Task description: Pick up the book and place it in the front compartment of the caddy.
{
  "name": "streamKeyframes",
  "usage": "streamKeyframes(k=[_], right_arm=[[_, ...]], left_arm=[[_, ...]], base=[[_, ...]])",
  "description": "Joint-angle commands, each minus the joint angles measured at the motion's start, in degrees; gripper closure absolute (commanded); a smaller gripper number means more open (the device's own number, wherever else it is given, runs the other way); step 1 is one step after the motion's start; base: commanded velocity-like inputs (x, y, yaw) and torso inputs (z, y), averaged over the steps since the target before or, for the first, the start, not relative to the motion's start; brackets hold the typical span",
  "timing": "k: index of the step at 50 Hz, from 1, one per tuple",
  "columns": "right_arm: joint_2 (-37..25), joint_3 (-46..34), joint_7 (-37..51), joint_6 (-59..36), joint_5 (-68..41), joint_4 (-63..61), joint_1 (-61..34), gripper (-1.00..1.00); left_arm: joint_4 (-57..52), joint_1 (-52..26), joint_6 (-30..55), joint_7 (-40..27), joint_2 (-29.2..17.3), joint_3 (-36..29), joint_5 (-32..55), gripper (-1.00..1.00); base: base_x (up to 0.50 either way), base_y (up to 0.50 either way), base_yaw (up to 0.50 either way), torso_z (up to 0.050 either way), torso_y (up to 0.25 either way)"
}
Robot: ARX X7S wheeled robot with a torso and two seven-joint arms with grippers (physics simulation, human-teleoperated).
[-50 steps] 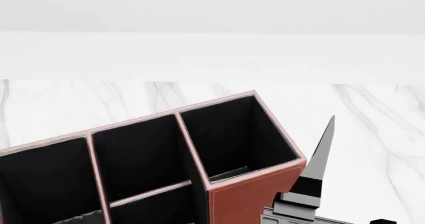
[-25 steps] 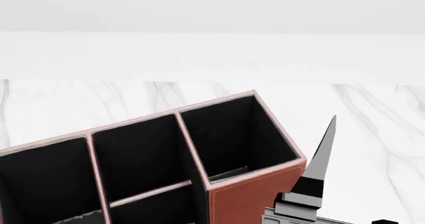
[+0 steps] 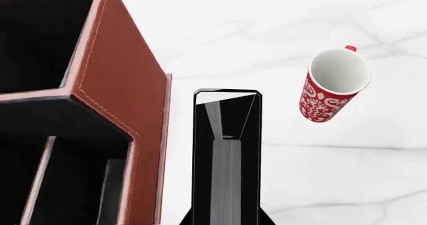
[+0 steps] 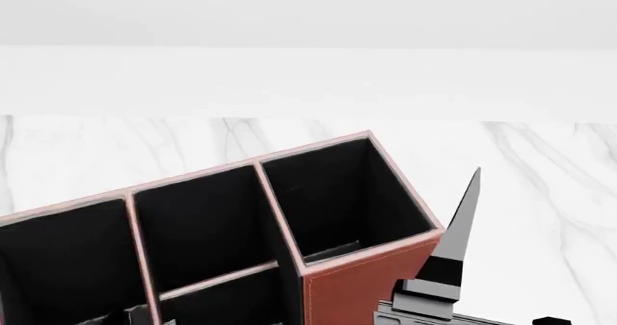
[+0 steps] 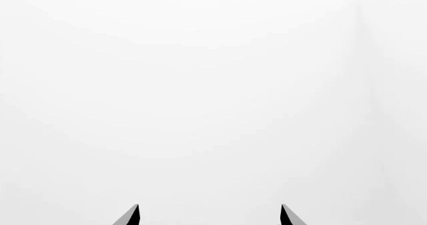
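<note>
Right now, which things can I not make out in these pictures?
- Book: not plainly shown; the black slab beside the caddy in the left wrist view may be it or gripper parts.
- Caddy's nearest cells: head view, cut by the bottom edge.
- Grey finger: head view, its arm is cut off, so whose it is stays unclear.
- Right gripper: its wrist view shows only blank white beyond.

You are looking at a white marble tabletop (image 4: pixel 115 148) with faint grey veins. Behind its far edge stands a plain white wall (image 4: pixel 308 14). The light is even and soft.
</note>
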State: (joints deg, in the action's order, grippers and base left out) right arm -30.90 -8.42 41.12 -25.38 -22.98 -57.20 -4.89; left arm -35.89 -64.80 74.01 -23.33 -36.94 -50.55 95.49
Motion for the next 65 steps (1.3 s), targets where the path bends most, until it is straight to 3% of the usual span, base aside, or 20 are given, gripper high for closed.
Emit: streamKeyframes(k=[1,17,31,50,65], right_arm=[[-0.2,-1.2,0.3,-0.3,0.1,0.0,-0.7,-1.00],[-0.8,-1.7,1.1,-0.7,-0.5,-0.7,-1.4,-1.00],[-1.6,-2.1,2.1,-1.2,-1.3,-1.3,-1.9,-1.00],[-3.4,-1.8,3.8,-0.1,-3.1,-1.8,-2.0,-1.00],[-4.9,-2.2,5.5,0.7,-4.1,-1.9,-2.2,-1.00]], left_arm=[[3.7,-10.0,1.9,-1.0,-1.0,3.3,6.2,1.00],[11.5,-19.4,6.0,5.3,-0.2,3.4,3.4,1.00],[14.2,-24.4,7.3,14.8,-1.1,3.3,-4.8,1.00],[19.3,-34.7,5.5,31.1,2.5,-4.2,-22.5,1.00],[24.0,-36.9,3.8,34.4,5.0,-9.3,-28.7,1.00]], base=[[0.00,0.00,0.00,0.000,0.000],[0.00,0.00,0.00,0.000,0.001],[0.00,0.00,0.00,0.000,0.001],[0.00,0.00,0.00,0.000,0.001],[0.00,0.00,0.00,0.001,0.001]])
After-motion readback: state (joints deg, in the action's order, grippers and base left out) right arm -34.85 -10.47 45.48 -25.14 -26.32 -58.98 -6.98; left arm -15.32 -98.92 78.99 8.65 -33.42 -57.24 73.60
